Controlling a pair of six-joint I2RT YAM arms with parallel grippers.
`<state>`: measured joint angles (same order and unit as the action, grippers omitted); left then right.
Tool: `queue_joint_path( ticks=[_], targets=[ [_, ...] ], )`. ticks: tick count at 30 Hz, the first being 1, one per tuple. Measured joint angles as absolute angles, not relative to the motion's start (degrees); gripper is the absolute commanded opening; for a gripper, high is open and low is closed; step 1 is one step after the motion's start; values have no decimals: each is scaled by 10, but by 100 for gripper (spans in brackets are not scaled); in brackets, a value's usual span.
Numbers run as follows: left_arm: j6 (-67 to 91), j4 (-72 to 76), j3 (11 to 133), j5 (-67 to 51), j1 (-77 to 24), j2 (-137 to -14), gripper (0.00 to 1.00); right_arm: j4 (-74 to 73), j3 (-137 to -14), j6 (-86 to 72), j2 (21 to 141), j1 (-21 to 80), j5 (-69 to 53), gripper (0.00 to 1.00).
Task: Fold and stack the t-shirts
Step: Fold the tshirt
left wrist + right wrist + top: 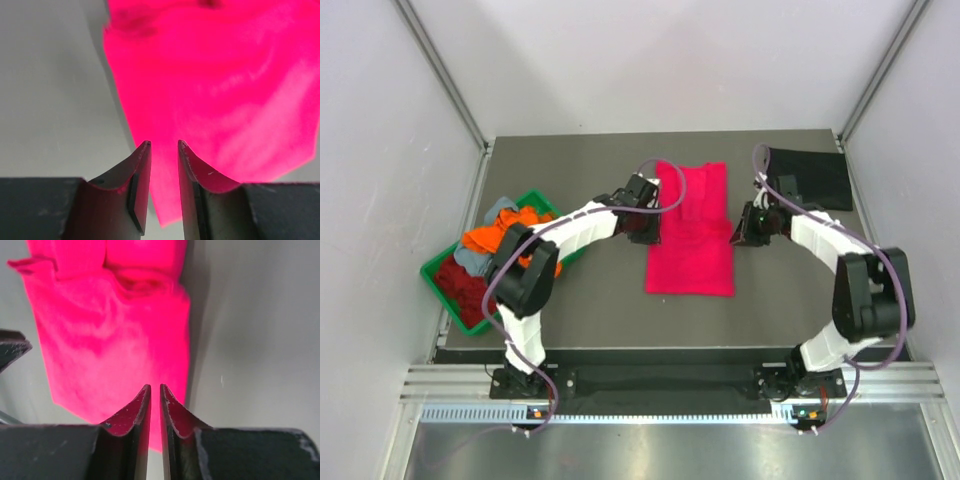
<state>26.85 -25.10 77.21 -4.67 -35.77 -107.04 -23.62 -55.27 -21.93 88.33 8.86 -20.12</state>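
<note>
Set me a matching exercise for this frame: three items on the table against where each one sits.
Things:
1. pink t-shirt
2. black t-shirt
3. green tray

Places:
A. far right corner of the table
B. left edge
C. spread flat in the middle

Pairs: 1-C; 2-A; 3-B

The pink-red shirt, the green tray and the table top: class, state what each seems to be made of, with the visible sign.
The pink-red shirt looks like soft knit cloth, perhaps cotton, with a matt finish: it creases and lies limp. The green tray is probably moulded plastic: it has a stiff, even rim and uniform colour. The table is a hard, smooth, matt grey sheet, but its exact material is unclear.
</note>
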Motion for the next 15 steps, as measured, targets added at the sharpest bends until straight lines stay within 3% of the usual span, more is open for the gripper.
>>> queue_joint_path(
  ticks=[15],
  targets=[
    [244, -246, 916, -57, -283, -1232, 32, -218, -726, -200, 1112, 85, -206, 12]
  ],
)
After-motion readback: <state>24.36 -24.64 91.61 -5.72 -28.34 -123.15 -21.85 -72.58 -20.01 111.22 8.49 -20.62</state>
